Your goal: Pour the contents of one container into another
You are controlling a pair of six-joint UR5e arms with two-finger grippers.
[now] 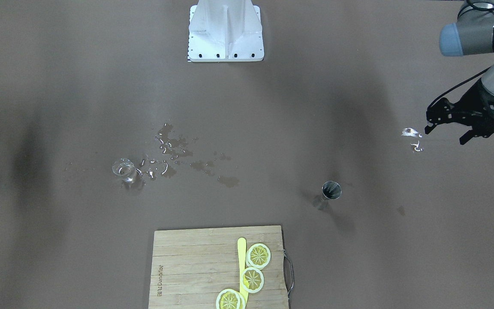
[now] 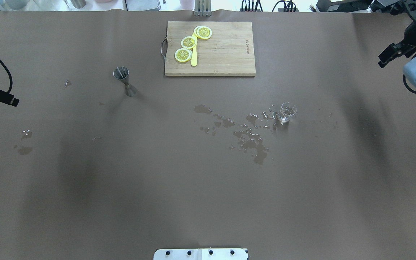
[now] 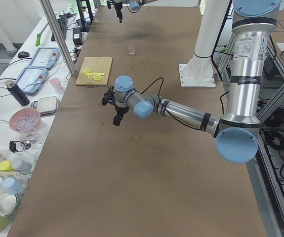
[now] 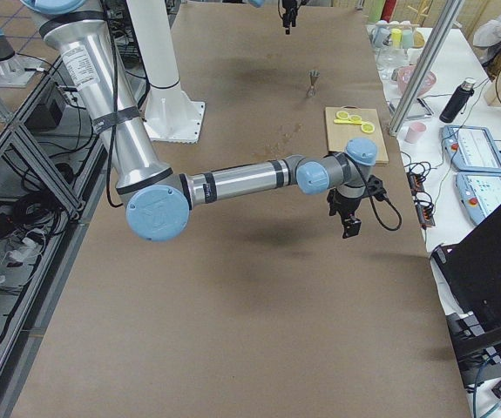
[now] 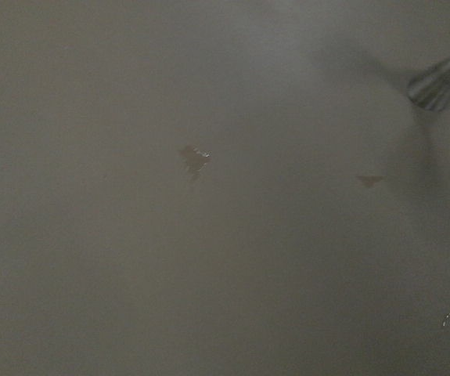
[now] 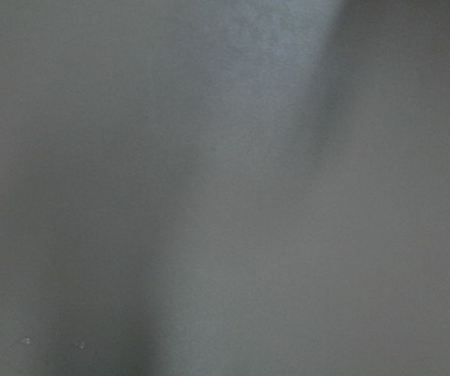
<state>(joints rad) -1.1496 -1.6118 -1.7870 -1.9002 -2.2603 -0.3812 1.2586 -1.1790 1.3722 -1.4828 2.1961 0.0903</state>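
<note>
desk (image 2: pixel 121 198): brown, puddle (image 2: pixel 247 135) right of centre
board (image 2: pixel 222 54): top centre, lemon slices (image 2: pixel 189 42) on it
left tool (image 1: pixel 444 134): left edge, fingers apart, empty
right tool (image 2: pixel 386 57): upper right, grip state unclear
glass (image 2: pixel 286 112): upright beside puddle
metal cup (image 2: pixel 125 82): upright, left of board

Left arm (image 3: pixel 181 112): silver-grey tubular links, round light-blue joint caps (image 3: pixel 235 145), thin black bands at the joints. The upright link carries a white printed label (image 3: pixel 246 49); its text is too small to read. A thin black cable (image 1: pixel 453 90) runs off the wrist.

Left tool (image 1: pixel 444 134): matte black, open skeletal linkage, two fingers.

Right arm (image 4: pixel 233 183): same silver tubes, blue caps and black bands.

Right tool (image 4: pixel 349 225): black.

Pedestal (image 1: pixel 225 30): white, ribbed, with a flat foot plate and a row of dark screws (image 1: pixel 225 56) along one edge.
</note>
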